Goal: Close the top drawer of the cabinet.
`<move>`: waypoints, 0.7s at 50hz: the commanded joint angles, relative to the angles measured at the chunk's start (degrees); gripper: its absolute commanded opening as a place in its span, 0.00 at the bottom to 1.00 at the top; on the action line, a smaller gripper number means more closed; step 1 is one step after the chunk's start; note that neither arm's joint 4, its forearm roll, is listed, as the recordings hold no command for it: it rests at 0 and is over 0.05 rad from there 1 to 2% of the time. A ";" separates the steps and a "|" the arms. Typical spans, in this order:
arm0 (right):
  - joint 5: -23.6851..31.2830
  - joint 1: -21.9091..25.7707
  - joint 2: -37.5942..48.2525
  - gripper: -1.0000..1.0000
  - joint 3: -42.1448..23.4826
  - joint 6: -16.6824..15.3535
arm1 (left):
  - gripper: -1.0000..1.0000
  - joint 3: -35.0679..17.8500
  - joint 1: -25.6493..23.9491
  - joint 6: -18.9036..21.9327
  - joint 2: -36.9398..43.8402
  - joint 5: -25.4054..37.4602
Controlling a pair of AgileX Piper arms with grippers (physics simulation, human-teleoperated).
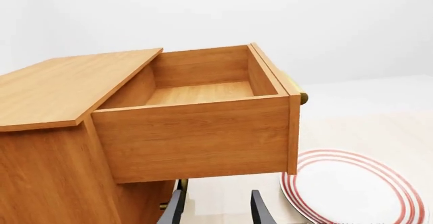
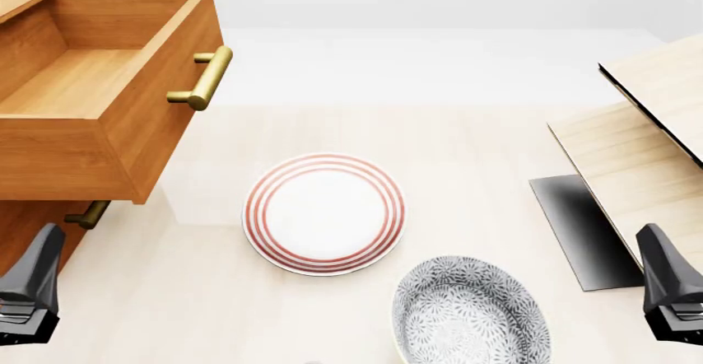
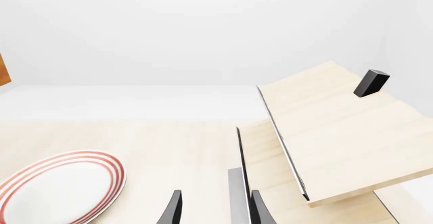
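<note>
The orange-brown cabinet [image 2: 25, 236] stands at the table's left. Its top drawer [image 2: 104, 146] is pulled far out and is empty inside, with its brass bar handle [image 2: 204, 77] facing the table's middle. In the left wrist view the drawer [image 1: 196, 138] fills the middle, jutting out from under the cabinet top [image 1: 68, 82]. My left gripper [image 2: 39, 273] is open and empty, low beside the cabinet, below the drawer. My right gripper [image 2: 659, 273] is open and empty at the far right; its open fingers [image 3: 174, 206] show in the right wrist view.
The lower drawer's brass handle [image 2: 86, 214] sits under the open drawer. A red-ringed white plate [image 2: 324, 213] lies mid-table, a grey patterned plate [image 2: 470, 310] nearer the front. Pale wood boards [image 2: 648, 142] on a dark base [image 2: 577, 228] stand at the right.
</note>
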 commanded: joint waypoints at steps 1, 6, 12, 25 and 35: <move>-0.17 -0.02 0.18 1.00 0.00 0.03 | 1.00 0.03 -1.18 2.21 -0.04 -0.72; -0.28 -0.02 0.24 1.00 0.04 0.00 | 1.00 0.04 -1.25 2.28 -0.04 0.02; -0.34 -0.03 0.27 1.00 0.07 0.00 | 1.00 0.02 -0.99 1.55 0.01 2.28; -0.21 -0.06 0.15 1.00 0.05 0.03 | 1.00 -1.75 -9.28 3.40 2.42 1.27; -0.08 -0.06 0.05 1.00 0.00 -0.03 | 1.00 -4.55 -15.92 3.32 7.11 -1.22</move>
